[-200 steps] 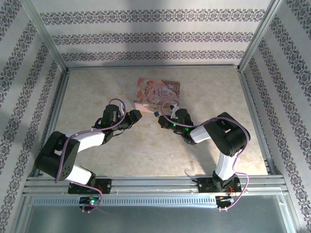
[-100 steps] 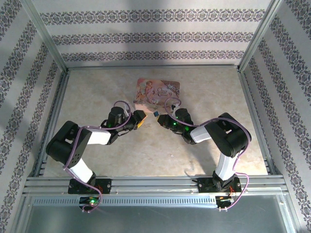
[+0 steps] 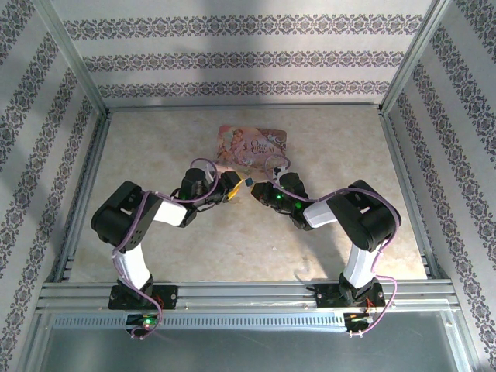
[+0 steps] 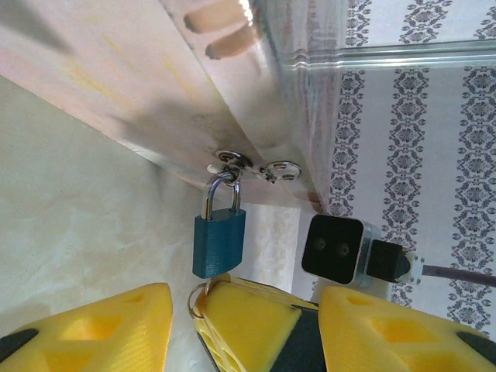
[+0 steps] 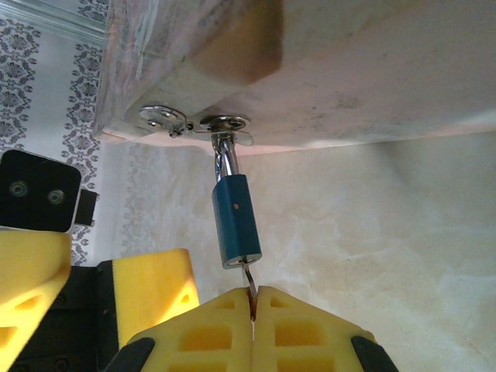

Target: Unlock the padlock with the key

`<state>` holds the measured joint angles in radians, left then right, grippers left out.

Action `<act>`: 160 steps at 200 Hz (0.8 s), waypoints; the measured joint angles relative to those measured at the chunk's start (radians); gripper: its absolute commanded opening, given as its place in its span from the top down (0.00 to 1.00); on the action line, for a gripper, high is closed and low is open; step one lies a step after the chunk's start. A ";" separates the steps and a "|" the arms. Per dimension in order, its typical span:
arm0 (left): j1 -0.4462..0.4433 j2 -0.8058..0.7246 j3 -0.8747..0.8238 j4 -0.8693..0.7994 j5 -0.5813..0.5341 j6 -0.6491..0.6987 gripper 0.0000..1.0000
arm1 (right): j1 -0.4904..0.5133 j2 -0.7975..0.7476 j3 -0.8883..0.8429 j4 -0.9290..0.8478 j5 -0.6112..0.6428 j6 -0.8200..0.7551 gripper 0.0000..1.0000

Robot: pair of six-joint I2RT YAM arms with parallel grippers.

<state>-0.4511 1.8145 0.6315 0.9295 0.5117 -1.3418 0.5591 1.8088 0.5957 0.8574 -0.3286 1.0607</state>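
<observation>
The padlock (image 5: 236, 221) hangs by its shackle from the hasp (image 5: 225, 122) on the near edge of the tin (image 3: 252, 143). The right fingers (image 5: 298, 329) pinch the key (image 5: 249, 280), its tip at the lock's underside. The left fingers (image 4: 85, 329) are half open, just left of them. Bare counter (image 3: 155, 155) lies to both sides.

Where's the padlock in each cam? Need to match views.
Top external: padlock, tiny blue speck at the near edge of the pink tin.
Left wrist: centre, hanging from the tin's hasp.
Right wrist: centre-left, hanging from the same hasp.
Shared landmark: the pink tin.
</observation>
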 measured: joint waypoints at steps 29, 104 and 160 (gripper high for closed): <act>-0.003 0.029 0.016 0.003 0.000 -0.014 0.50 | 0.000 0.000 0.000 0.000 -0.002 0.008 1.00; -0.014 0.090 0.061 0.049 0.000 -0.031 0.53 | 0.000 0.000 0.002 0.000 -0.002 0.008 1.00; -0.021 0.124 0.066 0.051 0.000 -0.032 0.56 | 0.000 0.000 0.002 0.000 -0.002 0.009 1.00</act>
<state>-0.4725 1.9381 0.6979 0.9802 0.5114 -1.3743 0.5591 1.8088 0.5976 0.8570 -0.3309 1.0695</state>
